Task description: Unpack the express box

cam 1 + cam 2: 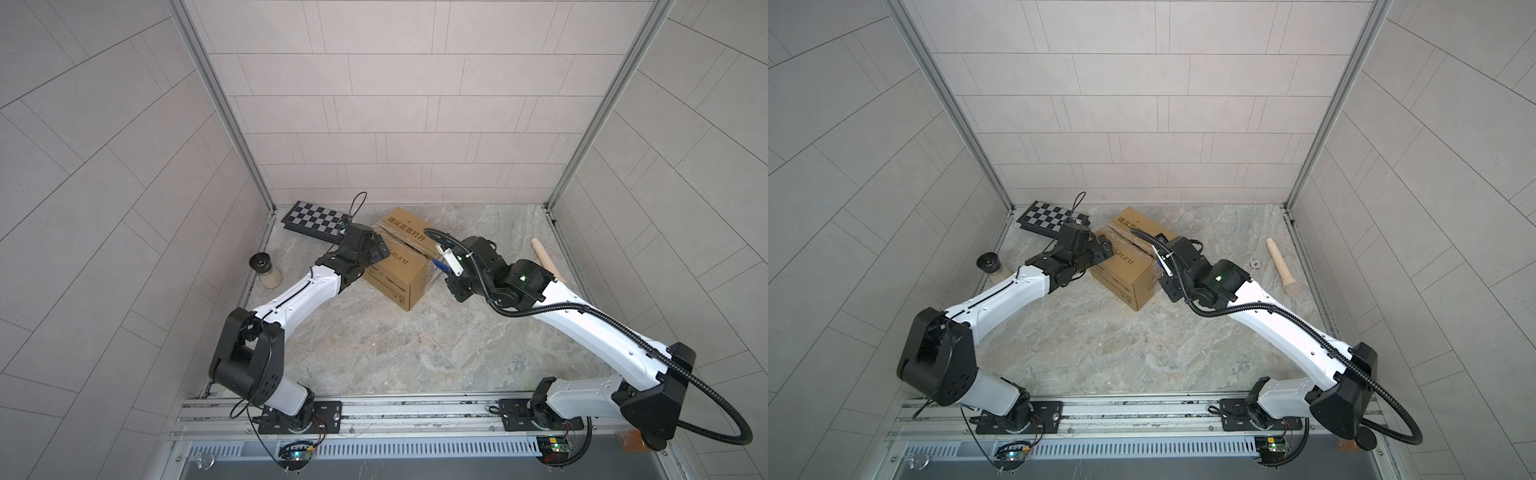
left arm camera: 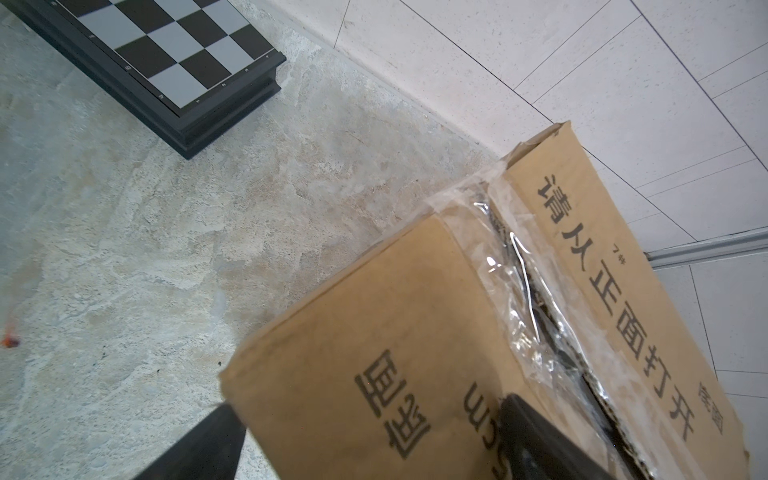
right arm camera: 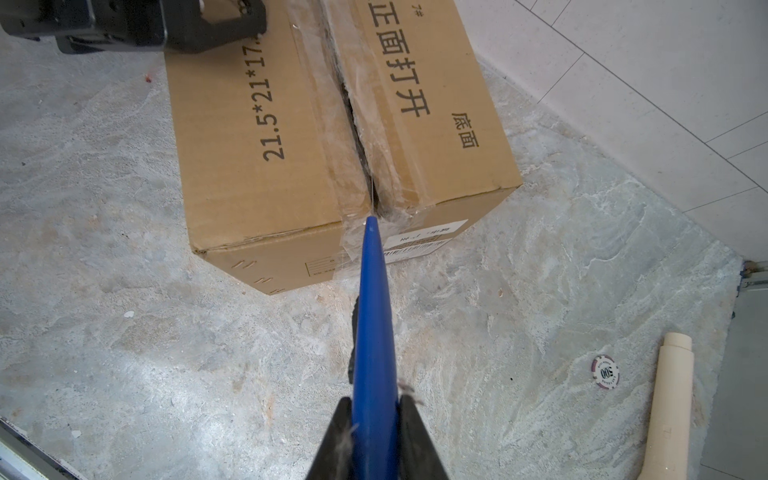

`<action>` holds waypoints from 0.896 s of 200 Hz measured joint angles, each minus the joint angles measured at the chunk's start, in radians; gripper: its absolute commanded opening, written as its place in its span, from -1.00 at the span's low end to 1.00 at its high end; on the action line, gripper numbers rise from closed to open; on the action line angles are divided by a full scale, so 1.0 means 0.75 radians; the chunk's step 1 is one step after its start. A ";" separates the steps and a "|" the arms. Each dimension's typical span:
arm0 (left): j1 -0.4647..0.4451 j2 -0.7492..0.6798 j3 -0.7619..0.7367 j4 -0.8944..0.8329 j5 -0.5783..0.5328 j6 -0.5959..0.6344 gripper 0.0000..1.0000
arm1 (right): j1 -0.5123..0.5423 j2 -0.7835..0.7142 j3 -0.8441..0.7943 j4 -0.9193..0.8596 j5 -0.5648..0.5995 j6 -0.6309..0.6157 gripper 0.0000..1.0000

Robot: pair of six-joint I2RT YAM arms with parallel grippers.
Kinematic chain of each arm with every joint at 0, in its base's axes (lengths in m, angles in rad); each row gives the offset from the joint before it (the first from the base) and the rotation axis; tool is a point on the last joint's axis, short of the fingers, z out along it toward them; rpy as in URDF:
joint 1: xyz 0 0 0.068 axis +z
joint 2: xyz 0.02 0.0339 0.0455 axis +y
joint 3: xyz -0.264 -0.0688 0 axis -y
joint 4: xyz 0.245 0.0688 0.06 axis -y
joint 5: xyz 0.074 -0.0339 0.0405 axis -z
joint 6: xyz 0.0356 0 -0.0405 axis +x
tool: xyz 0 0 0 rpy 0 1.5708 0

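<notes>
A: Top views first: where is the carton?
B: The brown corrugated cardboard express box (image 1: 405, 237) with black print stands toward the back of the marbled stone counter (image 1: 374, 353), corner toward the arms, flaps down. The left tool (image 1: 378, 250) is at its left top corner, jaws wide apart, empty. A flat chequered black-and-white board (image 1: 316, 218) lies just behind; the right arm's wrist hides the seam's near end here
A: Left wrist?
B: One black finger (image 2: 536, 432) is over the top panel, the other hangs past the side wall, so the tool straddles the top edge. Whether it presses I cannot tell. The crumpled clear tape (image 2: 511, 266) over the centre seam looks split, a dark gap showing
A: Right wrist?
B: The right tool (image 3: 374, 419) is clamped on a blue tapered plastic handle with a thin blade (image 3: 372, 316); its tip sits at the seam's end, above the white label (image 3: 424, 237). Touching or just short, I cannot say
A: So how to do it well?
B: I'd judge the step is slitting the tape. Pin the carton with the left tool first, then run the blade along the gap, shallow and in line, stopping short of the left fingers. Dragging sideways could skid the box
A: Hidden?
B: The contents, wholly; part of the print under the left tool; the gripped end of the blade's handle
</notes>
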 measured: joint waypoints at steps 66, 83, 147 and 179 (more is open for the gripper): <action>0.000 0.009 0.006 -0.001 0.002 -0.009 0.95 | -0.018 -0.153 -0.099 -0.025 -0.017 -0.012 -1.00; 0.000 0.009 0.008 -0.003 0.004 -0.010 0.95 | -0.023 -0.194 -0.126 -0.035 -0.030 -0.011 -1.00; 0.000 0.004 0.039 -0.038 0.005 0.004 0.97 | -0.080 -0.295 -0.141 -0.205 -0.029 0.025 -1.00; 0.008 -0.017 0.086 -0.122 0.015 0.061 0.99 | -0.131 -0.323 -0.130 -0.200 -0.007 0.077 -1.00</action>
